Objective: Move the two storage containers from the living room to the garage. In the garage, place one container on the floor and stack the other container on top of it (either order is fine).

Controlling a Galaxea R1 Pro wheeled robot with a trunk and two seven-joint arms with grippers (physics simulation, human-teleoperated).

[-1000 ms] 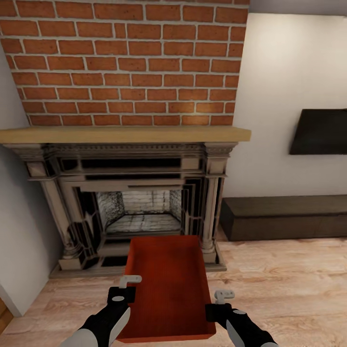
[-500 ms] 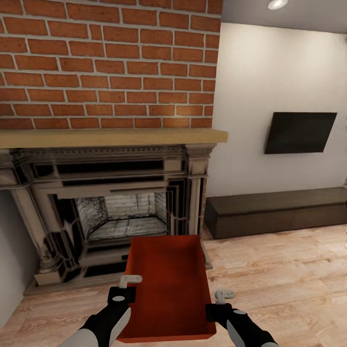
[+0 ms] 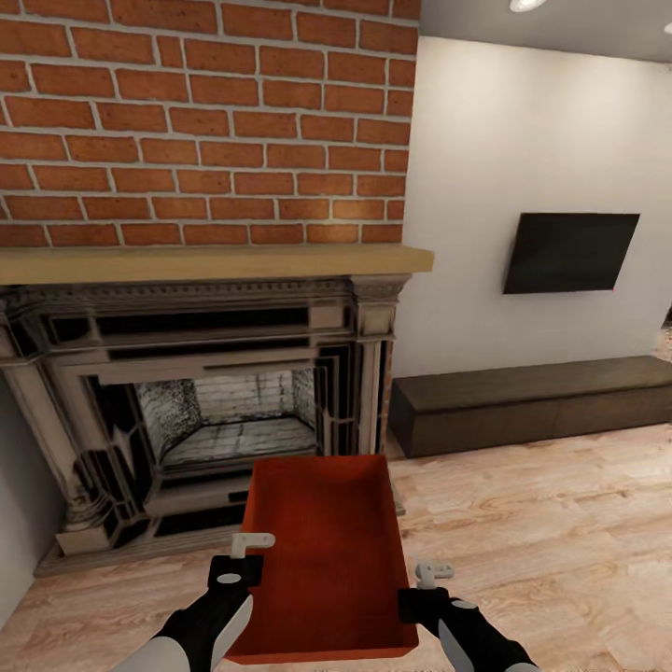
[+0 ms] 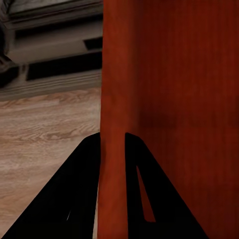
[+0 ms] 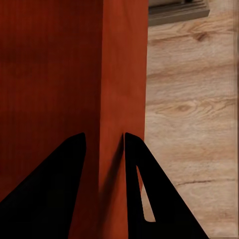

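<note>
Carrying step: the left end effector (image 3: 245, 557) and right end effector (image 3: 427, 581) each pinch a side wall of one storage container (image 3: 322, 551) in the living room; next, drive on toward the garage.

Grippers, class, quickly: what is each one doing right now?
Left gripper: shut on the storage container's left wall.
Right gripper: shut on its right wall.

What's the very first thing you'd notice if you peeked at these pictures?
The bright orange-red storage container pops out first, held low in front between the left gripper and right gripper, each pinching a side wall. Behind it stands a big dark fireplace under a red brick wall. A black TV hangs on the white wall to the right.
</note>
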